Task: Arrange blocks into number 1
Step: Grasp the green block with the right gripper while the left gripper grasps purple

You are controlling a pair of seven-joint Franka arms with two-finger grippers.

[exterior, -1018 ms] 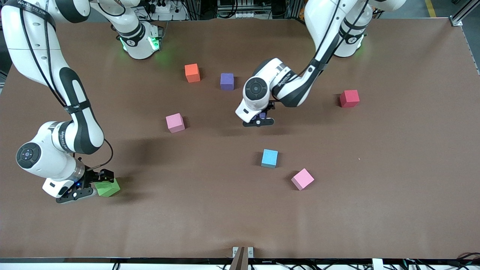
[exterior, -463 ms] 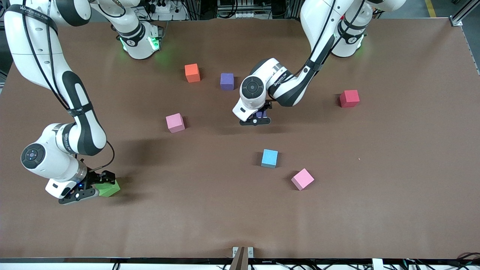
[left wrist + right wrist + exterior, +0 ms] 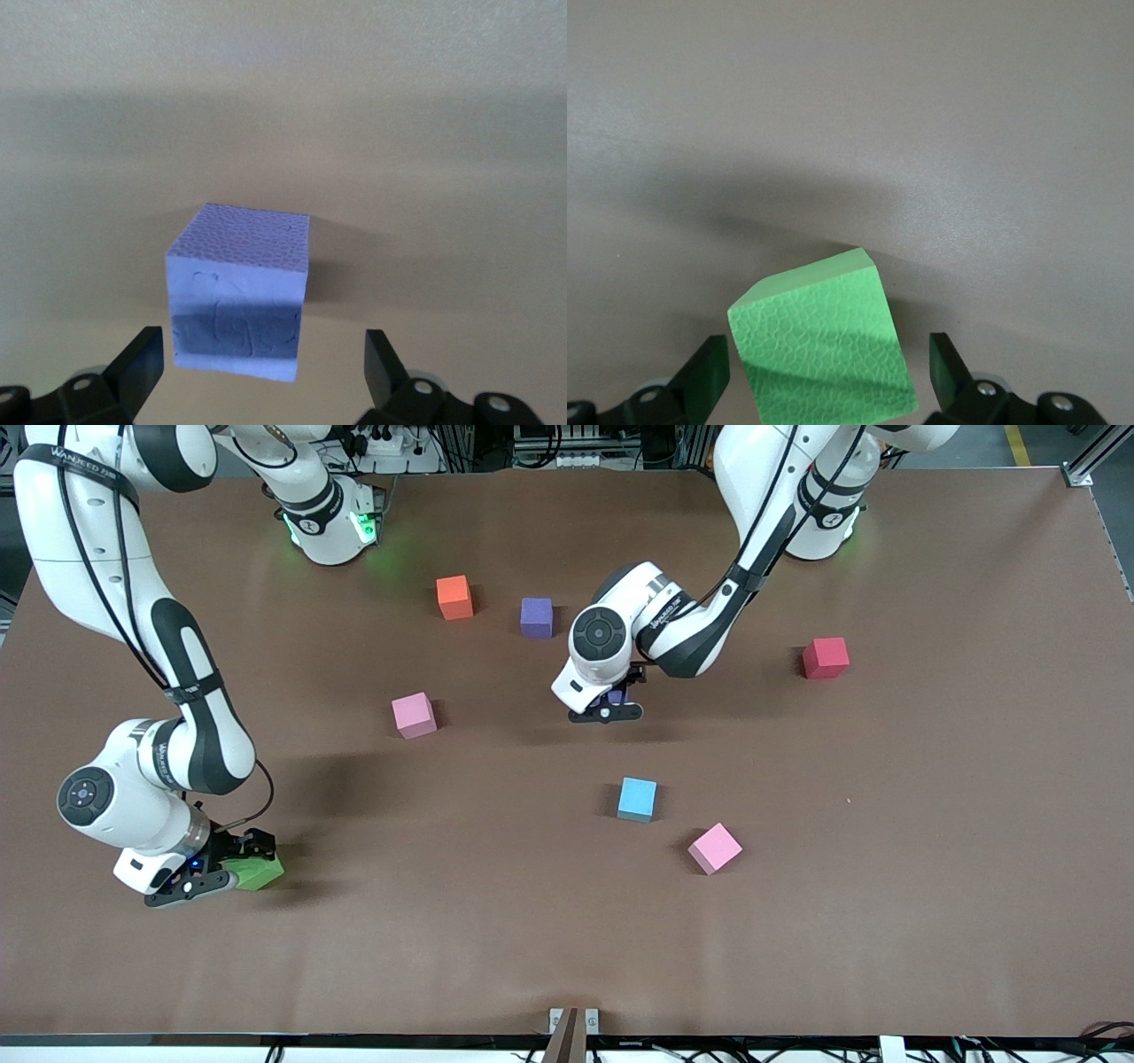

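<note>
Two grippers each straddle a block with jaws spread wide, touching nothing. Your left gripper (image 3: 257,376) has a purple block (image 3: 239,292) between its fingers, a clear gap on either side; its foam faces look pebbled and slightly dented. Your right gripper (image 3: 824,381) frames the green block (image 3: 824,345), which sits turned at an angle between the jaws. Away from both jaws lie another purple block (image 3: 536,616), two pink blocks (image 3: 414,715) (image 3: 715,848), and orange (image 3: 454,597), red (image 3: 825,657) and light blue (image 3: 637,799) cubes. "WANJEED" is printed on the arms.
</note>
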